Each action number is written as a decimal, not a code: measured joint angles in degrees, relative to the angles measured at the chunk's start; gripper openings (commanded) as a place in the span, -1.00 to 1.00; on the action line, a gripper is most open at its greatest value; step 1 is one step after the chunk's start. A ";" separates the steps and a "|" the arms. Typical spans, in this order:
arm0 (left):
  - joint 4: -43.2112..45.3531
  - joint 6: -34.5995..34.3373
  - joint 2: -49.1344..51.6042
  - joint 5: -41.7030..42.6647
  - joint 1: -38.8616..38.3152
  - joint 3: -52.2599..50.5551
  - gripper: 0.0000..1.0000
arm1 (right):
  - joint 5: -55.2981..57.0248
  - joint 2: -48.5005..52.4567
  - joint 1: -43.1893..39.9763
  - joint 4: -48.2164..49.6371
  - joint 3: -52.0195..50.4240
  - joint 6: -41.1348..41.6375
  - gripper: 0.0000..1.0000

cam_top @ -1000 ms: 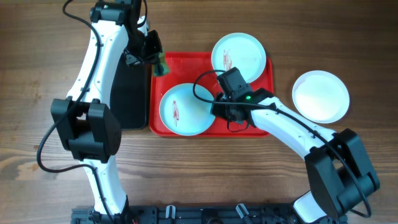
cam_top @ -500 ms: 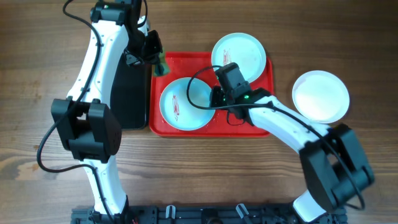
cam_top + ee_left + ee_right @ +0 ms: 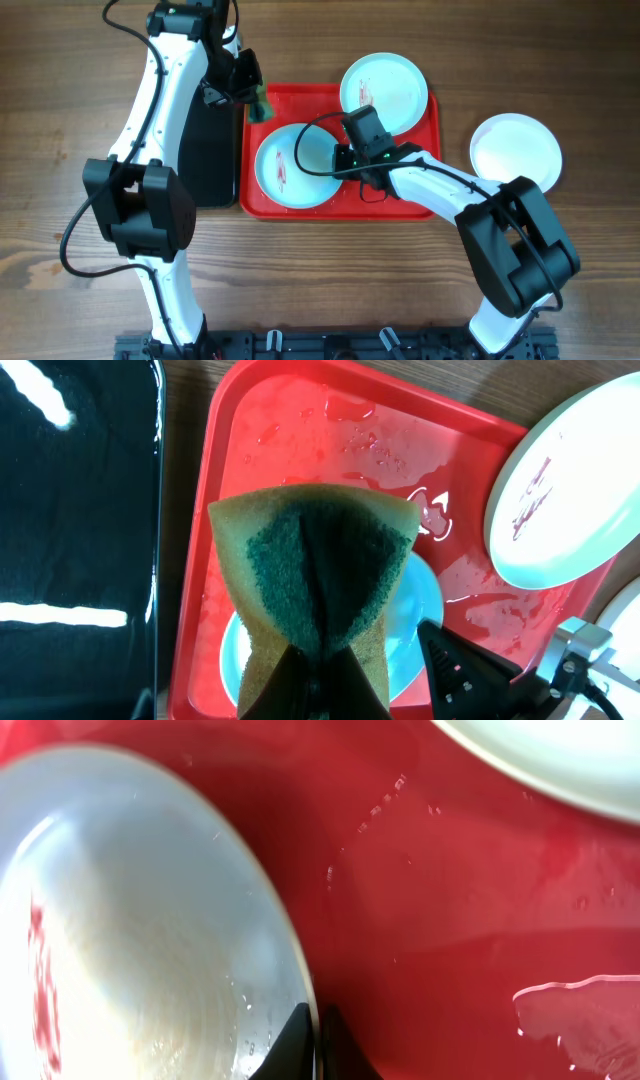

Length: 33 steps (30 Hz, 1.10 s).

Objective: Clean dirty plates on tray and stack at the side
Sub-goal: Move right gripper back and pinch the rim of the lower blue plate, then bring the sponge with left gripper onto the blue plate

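Now R gripper (image 3: 315, 1032) is shut, pinching the rim of the front plate (image 3: 312, 182) on the tray (image 3: 300, 92). L gripper (image 3: 318, 685) clamps a sponge (image 3: 315, 560) above the tray's far-left corner. Step: steadying plate for scrubbing. Next: lower sponge onto the red smear (image 3: 283, 175) w/o knocking plate loose.

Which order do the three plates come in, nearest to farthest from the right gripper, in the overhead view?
1. Front-left tray plate: rim pinched in the right gripper.
2. Back-right tray plate: behind it.
3. Table plate: right of the tray.
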 measured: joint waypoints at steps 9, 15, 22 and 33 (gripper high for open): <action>-2.25 0.00 0.00 -1.05 -0.92 0.00 -0.92 | -0.28 -0.02 -1.36 -1.38 0.02 11.17 -0.91; -2.25 0.66 0.00 -1.97 -3.28 0.00 -0.92 | -0.63 -0.02 -1.88 -1.33 0.02 12.57 -0.91; 0.63 9.11 0.00 -7.06 -9.18 -6.40 -0.92 | -2.25 0.00 -2.25 -1.16 0.02 12.11 -0.92; 19.58 14.64 0.09 -7.98 -9.11 -25.09 -0.92 | -5.42 0.22 -2.32 -0.68 0.00 10.78 -0.91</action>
